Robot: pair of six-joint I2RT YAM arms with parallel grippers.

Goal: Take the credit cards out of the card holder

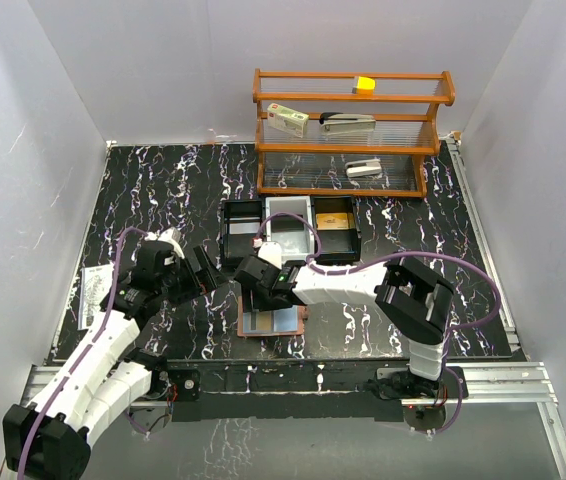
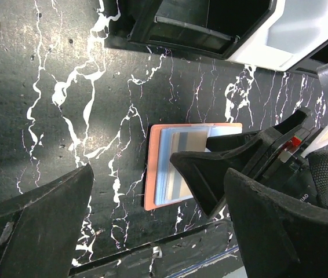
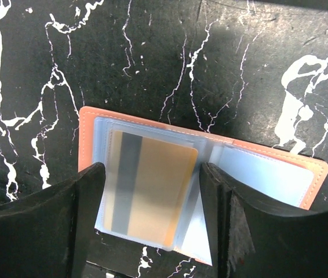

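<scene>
The salmon-pink card holder point(image 1: 301, 318) lies open and flat near the table's front edge, its clear sleeves up. A yellow-orange credit card point(image 3: 152, 191) with a dark stripe sits inside the top sleeve. My right gripper point(image 3: 149, 202) is low over the card holder point(image 3: 86, 133), jaws apart, one finger at each long side of that sleeve; whether they touch it I cannot tell. My left gripper point(image 1: 208, 275) hovers wide open just left of the holder, holding nothing. The left wrist view shows the holder point(image 2: 150, 174), its pale blue sleeves point(image 2: 172, 168) and the right gripper's fingers point(image 2: 222, 168) over them.
A black three-part tray point(image 1: 226, 235) stands just behind the holder, also seen in the left wrist view point(image 2: 181, 35). A wooden rack point(image 1: 343, 148) at the back holds a cream-and-green box point(image 1: 287, 120), a stapler point(image 1: 348, 122) and a yellow block point(image 1: 365, 85). A paper sheet point(image 1: 95, 290) lies at the left edge.
</scene>
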